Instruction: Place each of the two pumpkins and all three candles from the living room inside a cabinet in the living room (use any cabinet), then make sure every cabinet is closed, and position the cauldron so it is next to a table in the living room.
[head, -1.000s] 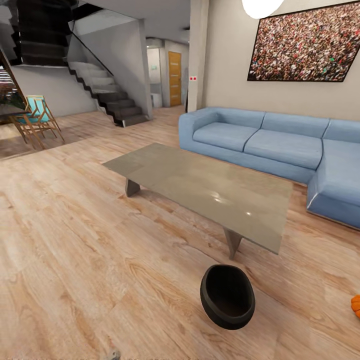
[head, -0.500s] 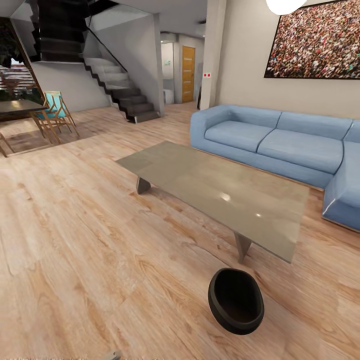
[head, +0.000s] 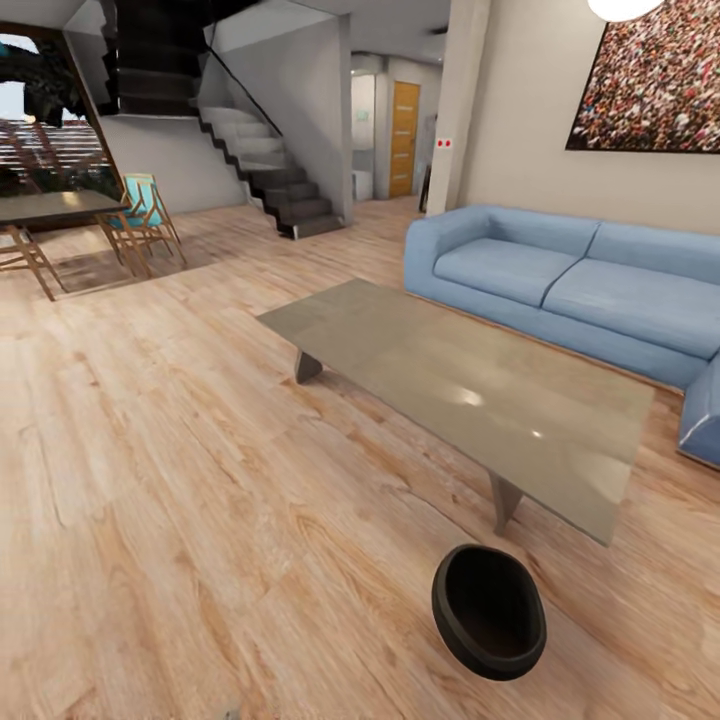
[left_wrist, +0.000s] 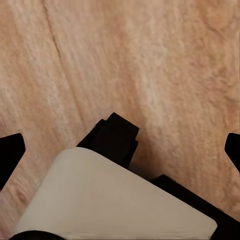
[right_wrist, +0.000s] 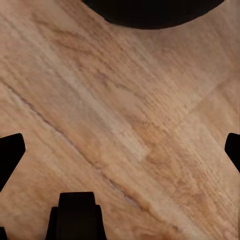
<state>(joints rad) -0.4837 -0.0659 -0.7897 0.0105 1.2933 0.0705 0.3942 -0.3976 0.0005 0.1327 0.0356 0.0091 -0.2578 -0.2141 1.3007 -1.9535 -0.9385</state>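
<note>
Black cauldron (head: 489, 611) stands near coffee table (head: 455, 385).

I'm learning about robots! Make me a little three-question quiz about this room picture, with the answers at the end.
1. True or false: the cauldron stands on top of the coffee table.
2. What colour is the sofa? A) red B) light blue C) green
3. Fill in: both grippers hang over the bare wooden ____, holding nothing.

Key:
1. False. It sits on the floor, beside the table's near end.
2. B.
3. Floor. The left gripper and right gripper each have their fingertips spread wide apart.
</note>
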